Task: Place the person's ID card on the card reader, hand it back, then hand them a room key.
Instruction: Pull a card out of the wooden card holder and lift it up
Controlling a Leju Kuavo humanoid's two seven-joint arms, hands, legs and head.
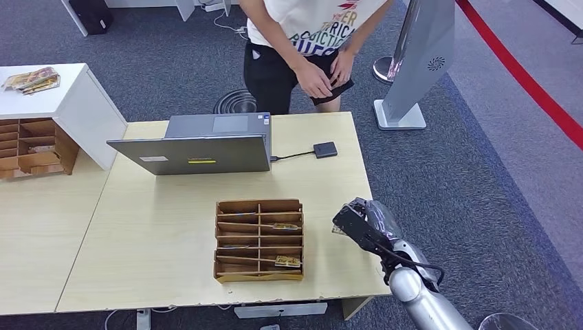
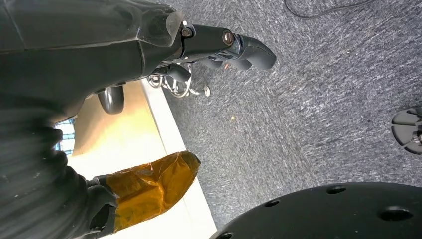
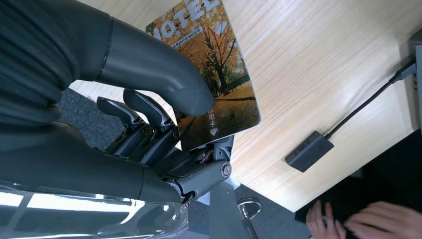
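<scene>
- Right hand (image 3: 164, 129): thumb on the printed face of a hotel key card (image 3: 214, 74), darker fingers under it. You have it pinched by one end, and most of the card juts out free. A light knock could twist or drop it.
- Card's place: in the head view the right hand (image 1: 357, 221) sits at the table's (image 1: 158, 234) right edge, at about 3 o'clock from the wooden card rack (image 1: 259, 240). Slip here and the card may go to the carpet, not the tabletop.
- Left hand (image 2: 219, 47): hangs beside the table, fingers loosely curled with nothing in them; no help if the card falls.
- Card reader (image 1: 325, 149): at roughly 12 o'clock from the right hand, its cable running to the laptop (image 1: 199, 148). Sweep low and you could snag it.
- Person (image 1: 309, 41): at 12 o'clock across the table, both hands busy at the waist, none held out. Extend too soon and nobody takes the card.
- ID card: I cannot pick it out, so which step you are on is a judgement only.
</scene>
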